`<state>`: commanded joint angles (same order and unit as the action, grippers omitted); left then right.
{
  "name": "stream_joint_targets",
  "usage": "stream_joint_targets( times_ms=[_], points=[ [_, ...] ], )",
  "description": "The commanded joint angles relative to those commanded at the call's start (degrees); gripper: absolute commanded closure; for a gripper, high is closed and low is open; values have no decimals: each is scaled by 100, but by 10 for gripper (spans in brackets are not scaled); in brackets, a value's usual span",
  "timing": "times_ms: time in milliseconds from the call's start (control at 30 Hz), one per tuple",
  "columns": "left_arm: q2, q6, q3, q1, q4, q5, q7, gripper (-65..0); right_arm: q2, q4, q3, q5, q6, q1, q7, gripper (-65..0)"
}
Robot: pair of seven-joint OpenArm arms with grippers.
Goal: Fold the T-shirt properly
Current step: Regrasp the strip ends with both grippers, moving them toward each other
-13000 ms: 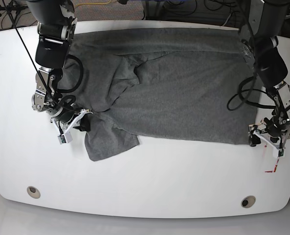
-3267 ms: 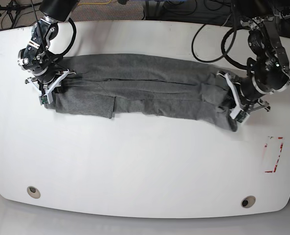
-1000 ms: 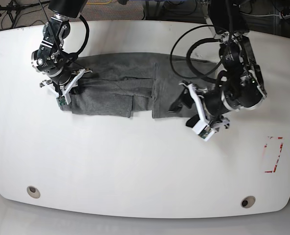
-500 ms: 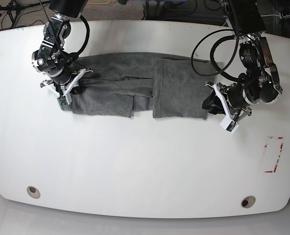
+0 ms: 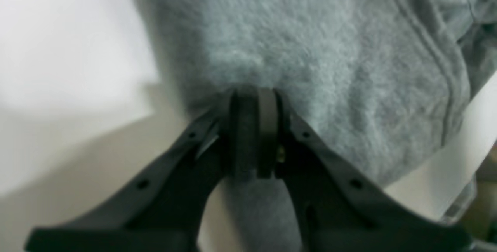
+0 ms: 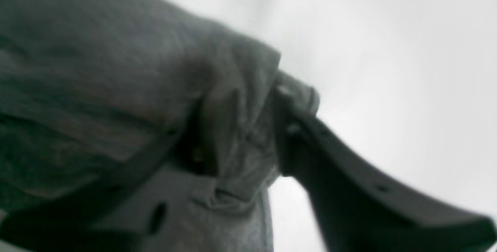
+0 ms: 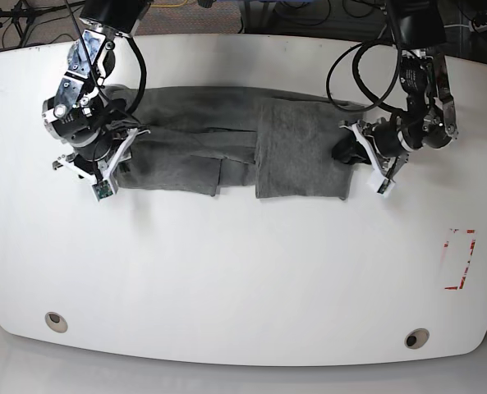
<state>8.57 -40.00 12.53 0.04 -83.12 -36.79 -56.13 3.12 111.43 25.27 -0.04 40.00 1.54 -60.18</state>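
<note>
T-shirt (image 7: pixel 227 148): long band across the counter's (image 7: pixel 243 271) far half, one end lapped inward; left hand (image 7: pixel 365 156) pinches that fold's edge, right hand (image 7: pixel 112 160) is open over the other end; likely next, lapping this end over.

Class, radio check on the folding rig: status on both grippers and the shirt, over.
Left gripper shut on T-shirt edge. Right gripper open above bunched cloth at opposite end. Shirt a long band, one end folded over. Nothing else on table.

Between the matt black plastic jaws, the T-shirt (image 5: pixel 330 61) is showing a soft, fuzzy heather-grey knit, lying against the smooth, faintly glossy white tabletop (image 7: pixel 243 271).
</note>
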Motion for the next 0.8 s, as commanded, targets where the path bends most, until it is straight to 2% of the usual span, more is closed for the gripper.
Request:
stream_joint_targets(
  times_ms=[33,67,100,200,367,467,667,800],
  points=[
    [9,0,-53,0,79,0,70,-64,-53,53,26,0,0,-35,-105,-412],
    [9,0,-79,0,105,0,88,-64,-70,70,44,9,0,-35,-132,-434],
    [35,0,-105,0,185,0,132,-64,-97,97,141,70,0,-70,-193,-484],
    [149,0,-149,0,352,0,176,-64,-105,88,642,527,0,-299,-501,-544],
    [176,0,-123,0,519,0,193,-64,-53,-378,1925,1635,0,-659,-1248,-555],
    [316,0,-132,9,527,0,264,-65,220,-923,2523,2356,0,-782,-1582,-555],
    [378,0,-123,9,615,0,299,-65,677,-2022,2910,3648,0,-668,-1697,-555],
    [448,0,-123,9,607,0,299,-65,844,-2611,2936,4132,0,-466,-1662,-555]
  ],
)
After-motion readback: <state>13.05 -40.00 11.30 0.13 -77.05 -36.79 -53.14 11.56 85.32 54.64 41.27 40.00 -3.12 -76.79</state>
